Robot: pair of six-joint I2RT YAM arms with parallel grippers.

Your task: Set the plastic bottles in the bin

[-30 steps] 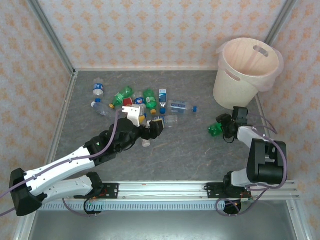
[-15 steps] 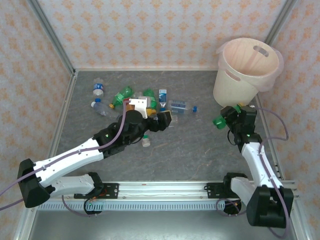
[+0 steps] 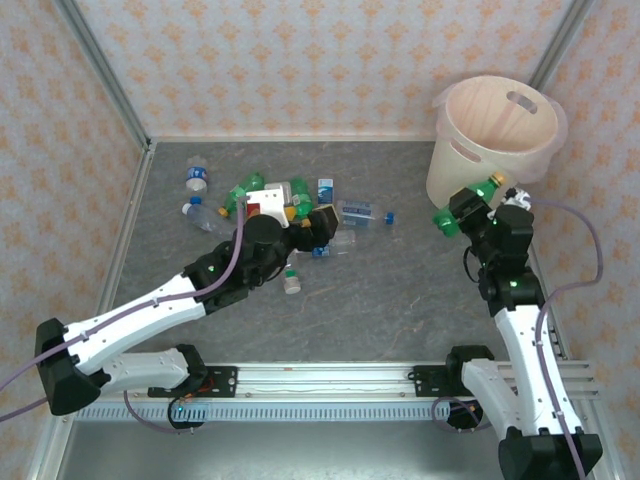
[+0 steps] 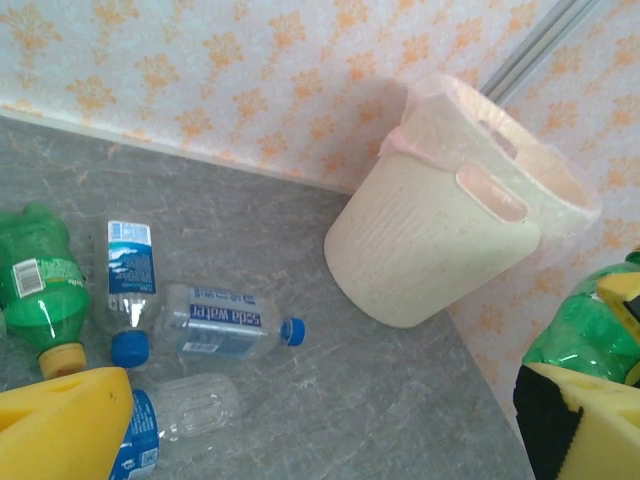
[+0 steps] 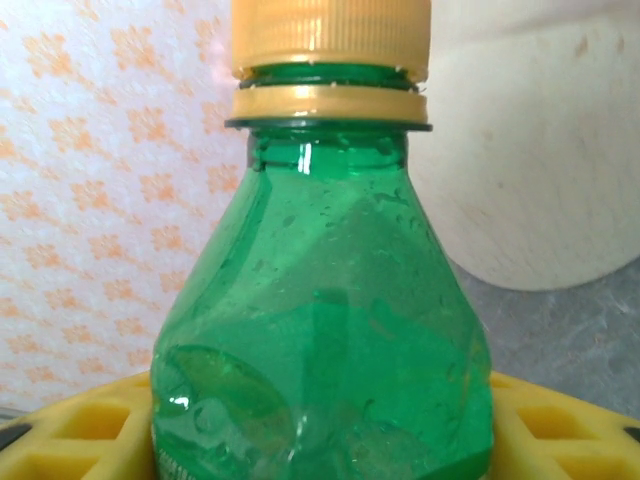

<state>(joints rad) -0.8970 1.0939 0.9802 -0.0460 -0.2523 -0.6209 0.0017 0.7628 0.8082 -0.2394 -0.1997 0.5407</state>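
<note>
Right gripper (image 3: 470, 207) clamped on green bottle (image 5: 320, 330), orange cap (image 5: 330, 40) pointing away from wrist, just beside the bin (image 3: 455, 175) wall. Left gripper (image 3: 296, 216) wide open over the loose bottles (image 3: 357, 212).

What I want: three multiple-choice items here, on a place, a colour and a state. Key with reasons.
1. The bin stands at the table's: A far right corner; B near left corner; C centre.
2. The green bottle in the right gripper has a cap coloured: A blue; B white; C orange.
3. The left gripper is: A shut on a bottle; B open; C shut on nothing.
A: top view shows it far right. C: the wrist view shows it orange. B: its fingers stand wide apart, nothing between.
</note>
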